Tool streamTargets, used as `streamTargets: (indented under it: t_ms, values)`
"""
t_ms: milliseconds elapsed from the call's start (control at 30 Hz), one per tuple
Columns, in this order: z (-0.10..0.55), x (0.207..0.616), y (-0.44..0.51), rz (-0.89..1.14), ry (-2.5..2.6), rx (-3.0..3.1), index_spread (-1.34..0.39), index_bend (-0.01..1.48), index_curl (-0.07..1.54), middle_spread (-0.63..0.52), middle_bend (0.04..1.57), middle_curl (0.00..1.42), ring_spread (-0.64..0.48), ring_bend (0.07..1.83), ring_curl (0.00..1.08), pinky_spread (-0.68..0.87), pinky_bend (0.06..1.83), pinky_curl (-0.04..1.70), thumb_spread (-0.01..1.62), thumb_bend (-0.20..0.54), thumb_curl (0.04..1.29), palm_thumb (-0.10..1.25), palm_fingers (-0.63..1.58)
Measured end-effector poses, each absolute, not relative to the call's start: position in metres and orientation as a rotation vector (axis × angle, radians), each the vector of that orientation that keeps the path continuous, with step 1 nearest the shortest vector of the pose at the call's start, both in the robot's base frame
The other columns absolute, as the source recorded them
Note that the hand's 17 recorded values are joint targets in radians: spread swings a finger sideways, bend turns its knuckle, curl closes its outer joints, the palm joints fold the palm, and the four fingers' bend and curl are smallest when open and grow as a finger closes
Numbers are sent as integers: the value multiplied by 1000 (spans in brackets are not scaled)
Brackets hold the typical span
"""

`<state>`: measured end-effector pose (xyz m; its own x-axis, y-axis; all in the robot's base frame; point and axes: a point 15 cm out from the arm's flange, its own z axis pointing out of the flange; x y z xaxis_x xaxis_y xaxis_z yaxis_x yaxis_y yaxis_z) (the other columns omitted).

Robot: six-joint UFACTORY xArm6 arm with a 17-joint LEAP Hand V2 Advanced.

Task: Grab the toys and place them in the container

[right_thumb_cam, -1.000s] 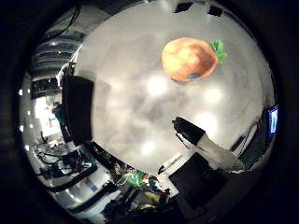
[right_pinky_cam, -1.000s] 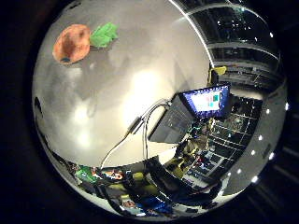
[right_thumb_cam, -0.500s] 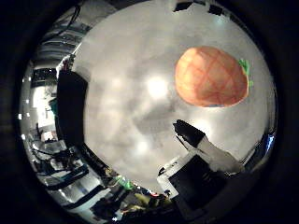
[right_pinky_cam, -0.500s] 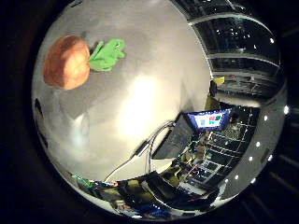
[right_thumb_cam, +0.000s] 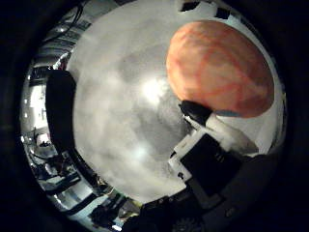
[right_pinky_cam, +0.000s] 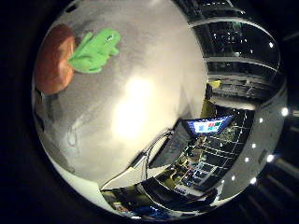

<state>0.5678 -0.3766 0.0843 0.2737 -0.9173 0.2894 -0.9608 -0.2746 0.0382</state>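
Pumpkin (right_thumb_cam: 219, 72) fills a big share of your thumb-side view, so you're close over it now. It's an orange, round plush with paler ribs, sitting on the grey tabletop (right_thumb_cam: 120, 140). Take the visible finger of your hand (right_thumb_cam: 212, 145) as the dial centre in that view: the toy bulges out at about 12 o'clock, right off the dark fingertip (right_thumb_cam: 193, 110). Whether tip and plush actually touch, I can't tell; they overlap in the picture.

The little-finger view shows the same toy from the side, and a green plush frog lies beside it on the tabletop toward the bright patch. That frog is a separate toy, so it doesn't show the way the pumpkin's axis runs.

Only one finger shows, reaching out fairly straight with nothing wrapped, so read your hand as spread and empty. Other fingers are out of sight.

My read: the pumpkin lies ahead of the fingertip, not yet under the palm. No container shows in either view.
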Motion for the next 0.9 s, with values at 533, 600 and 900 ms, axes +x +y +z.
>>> streamTargets:
  t_ms: [533,600,900]
  values:
    - [95,525,-396,164,-1790,2269,-347,827,565,-204,967,542,-254,1060,444,-513,921,361,935,-20,398,803,1441]
    - [106,514,-403,146,-1812,2250,-320,879,585,-187,1014,557,-242,1100,460,-481,981,394,930,-13,407,830,1445]
    - [200,474,-417,133,-1968,2188,-229,1029,640,-137,1187,594,-194,1296,520,-326,1194,530,859,-7,533,1007,1319]
